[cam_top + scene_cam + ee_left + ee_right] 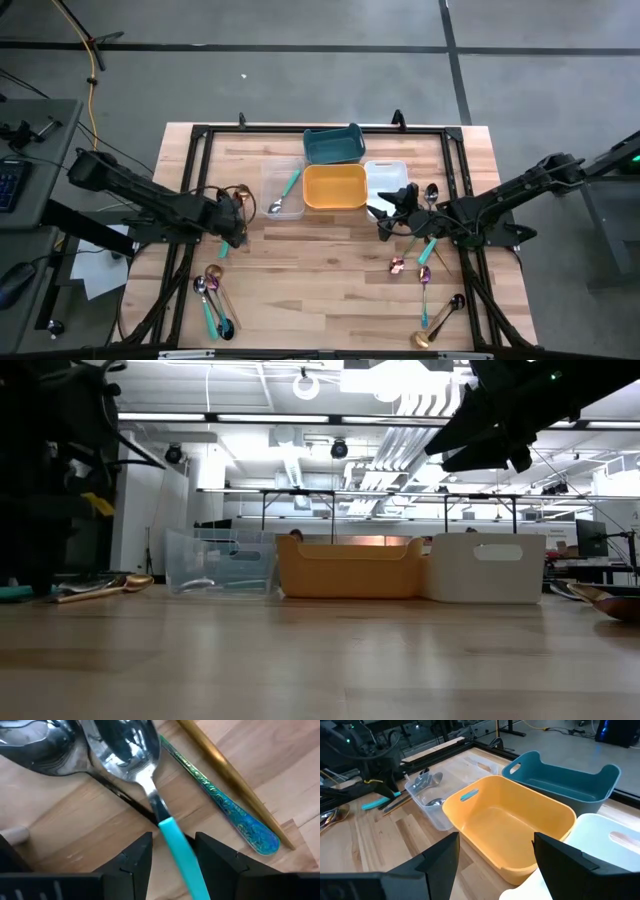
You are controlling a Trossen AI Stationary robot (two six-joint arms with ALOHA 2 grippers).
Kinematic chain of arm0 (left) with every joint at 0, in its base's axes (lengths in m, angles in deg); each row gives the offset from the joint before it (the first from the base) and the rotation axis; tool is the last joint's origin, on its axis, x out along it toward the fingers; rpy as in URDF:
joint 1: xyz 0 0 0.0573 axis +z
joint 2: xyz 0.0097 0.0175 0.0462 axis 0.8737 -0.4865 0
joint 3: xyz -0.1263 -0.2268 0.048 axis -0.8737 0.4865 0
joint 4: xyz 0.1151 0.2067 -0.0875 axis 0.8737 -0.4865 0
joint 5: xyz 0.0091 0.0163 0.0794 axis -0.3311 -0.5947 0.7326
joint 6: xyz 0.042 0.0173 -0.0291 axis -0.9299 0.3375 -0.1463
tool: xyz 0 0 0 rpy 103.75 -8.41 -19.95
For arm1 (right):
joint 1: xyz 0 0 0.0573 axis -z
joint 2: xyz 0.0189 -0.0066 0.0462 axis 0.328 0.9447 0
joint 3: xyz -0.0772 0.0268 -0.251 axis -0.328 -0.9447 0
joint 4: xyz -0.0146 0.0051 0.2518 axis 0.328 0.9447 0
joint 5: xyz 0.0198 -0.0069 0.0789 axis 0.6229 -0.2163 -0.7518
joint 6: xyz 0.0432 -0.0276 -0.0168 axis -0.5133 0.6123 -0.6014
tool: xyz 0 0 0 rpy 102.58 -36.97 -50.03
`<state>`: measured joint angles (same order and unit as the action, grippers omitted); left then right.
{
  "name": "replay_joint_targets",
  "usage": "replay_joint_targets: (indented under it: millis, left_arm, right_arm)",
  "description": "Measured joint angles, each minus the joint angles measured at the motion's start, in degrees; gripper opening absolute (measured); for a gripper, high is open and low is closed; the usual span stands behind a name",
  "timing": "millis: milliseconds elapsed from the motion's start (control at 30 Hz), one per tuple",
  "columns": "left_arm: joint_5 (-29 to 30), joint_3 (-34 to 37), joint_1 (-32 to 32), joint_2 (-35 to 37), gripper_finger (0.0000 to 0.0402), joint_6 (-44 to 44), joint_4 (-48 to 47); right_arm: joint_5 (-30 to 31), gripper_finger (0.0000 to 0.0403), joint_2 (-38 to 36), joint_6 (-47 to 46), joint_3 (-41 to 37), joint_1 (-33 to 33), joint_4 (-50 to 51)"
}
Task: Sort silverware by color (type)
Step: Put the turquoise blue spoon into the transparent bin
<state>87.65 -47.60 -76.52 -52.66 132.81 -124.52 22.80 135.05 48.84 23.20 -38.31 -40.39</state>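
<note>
A teal-handled silver spoon [150,795] lies on the wooden table in a small heap of silverware [238,196] at the left. It rests across a black handle [122,799], beside a second silver spoon [40,745], an iridescent handle [227,810] and a gold handle [220,762]. My left gripper [173,851] points down over it, open, one finger on each side of the teal handle [176,847]. My right gripper [388,215] hangs open above the table beside the yellow bin [510,820], with nothing between its fingers.
Four bins stand at the far middle: a clear bin [283,188] with a teal-handled spoon in it, the yellow bin [335,188], a teal bin [333,145] and a white bin [386,176]. More silverware lies at the near left [212,298] and near right [428,262].
</note>
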Motion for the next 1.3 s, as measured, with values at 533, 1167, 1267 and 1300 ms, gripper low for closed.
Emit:
replay_joint_targets:
  millis: [533,1167,1267,1300]
  left_arm:
    - [1.05,-0.21,-0.73,-2.66,0.0071,-1.42,1.12]
    - [15.09,-15.15,-1.55,7.76,0.0036,-11.11,-10.31]
    - [23.75,-15.71,-2.92,10.87,0.0036,-19.11,-2.32]
    - [26.4,-15.4,-3.27,11.91,0.0036,-22.24,1.92]
  right_arm:
    - [0.17,0.0248,0.0,0.5,0.0,0.0,-0.01]
    - [0.22,0.0248,0.0,0.94,0.0,0.0,-0.01]
    - [0.24,0.0248,0.0,0.94,0.0,0.0,-0.01]
    - [0.24,0.0248,0.0,0.94,0.0,0.0,-0.01]
